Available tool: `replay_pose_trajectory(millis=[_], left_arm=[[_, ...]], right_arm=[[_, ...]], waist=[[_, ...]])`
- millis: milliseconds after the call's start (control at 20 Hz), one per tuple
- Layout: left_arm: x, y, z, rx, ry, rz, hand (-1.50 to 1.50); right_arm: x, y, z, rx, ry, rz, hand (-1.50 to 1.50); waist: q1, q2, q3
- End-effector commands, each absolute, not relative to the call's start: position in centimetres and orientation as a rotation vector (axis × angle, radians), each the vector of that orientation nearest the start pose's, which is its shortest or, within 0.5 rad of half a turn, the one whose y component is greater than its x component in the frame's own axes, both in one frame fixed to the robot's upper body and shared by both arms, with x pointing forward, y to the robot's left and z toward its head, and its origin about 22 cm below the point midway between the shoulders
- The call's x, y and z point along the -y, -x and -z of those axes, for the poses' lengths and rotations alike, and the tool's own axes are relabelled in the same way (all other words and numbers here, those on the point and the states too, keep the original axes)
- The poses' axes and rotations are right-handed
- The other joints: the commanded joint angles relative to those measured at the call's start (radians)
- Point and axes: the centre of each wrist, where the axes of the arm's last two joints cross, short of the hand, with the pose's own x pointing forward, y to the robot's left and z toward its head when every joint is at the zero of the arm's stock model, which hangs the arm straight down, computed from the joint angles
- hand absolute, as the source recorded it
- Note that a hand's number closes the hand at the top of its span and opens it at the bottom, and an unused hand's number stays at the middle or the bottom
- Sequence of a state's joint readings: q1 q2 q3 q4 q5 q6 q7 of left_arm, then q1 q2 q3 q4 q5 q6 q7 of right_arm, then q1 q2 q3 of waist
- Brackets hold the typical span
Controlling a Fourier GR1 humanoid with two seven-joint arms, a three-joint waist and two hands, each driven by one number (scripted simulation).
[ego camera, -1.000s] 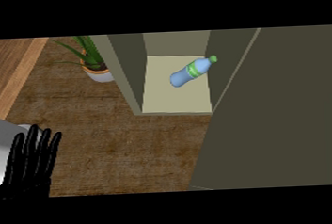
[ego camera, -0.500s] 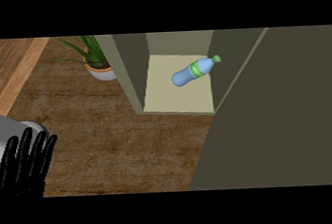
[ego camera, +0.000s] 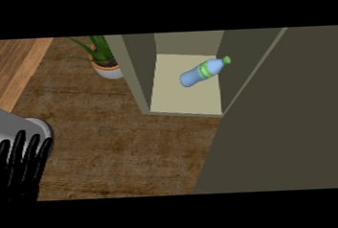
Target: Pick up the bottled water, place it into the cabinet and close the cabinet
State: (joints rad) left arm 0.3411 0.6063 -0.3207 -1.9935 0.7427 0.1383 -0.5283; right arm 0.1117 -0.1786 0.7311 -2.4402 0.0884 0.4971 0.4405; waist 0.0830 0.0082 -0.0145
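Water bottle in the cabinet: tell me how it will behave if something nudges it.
The water bottle lies on its side on the cabinet's shelf, so a nudge across its round body would probably roll it. Lying flat, it can hardly tip. Its smooth blue wall may slip under straight fingers.
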Motion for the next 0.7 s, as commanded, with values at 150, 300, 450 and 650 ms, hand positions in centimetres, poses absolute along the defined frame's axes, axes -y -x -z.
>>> replay_pose_trajectory(millis=[150,300,450,650], left_arm=[[-27.5,-14.9,-5.8,1.916,0.368,-0.123,-1.50],[-27.6,-14.7,-5.5,1.912,0.383,-0.127,-1.50],[-27.7,-15.4,-6.4,1.947,0.408,-0.082,-1.50],[-27.9,-15.4,-6.2,1.930,0.425,-0.067,-1.50]], right_arm=[[10.6,-12.6,-15.5,1.719,-0.711,-0.888,1.50],[10.3,-12.8,-14.6,1.624,-0.797,-0.900,1.50],[9.6,-12.7,-12.8,1.428,-0.976,-0.948,1.50],[9.4,-13.7,-12.0,1.352,-1.076,-0.869,1.50]], waist=[[0.023,0.016,0.002],[0.057,0.029,-0.001],[0.085,0.049,0.001],[0.095,0.053,0.002]])
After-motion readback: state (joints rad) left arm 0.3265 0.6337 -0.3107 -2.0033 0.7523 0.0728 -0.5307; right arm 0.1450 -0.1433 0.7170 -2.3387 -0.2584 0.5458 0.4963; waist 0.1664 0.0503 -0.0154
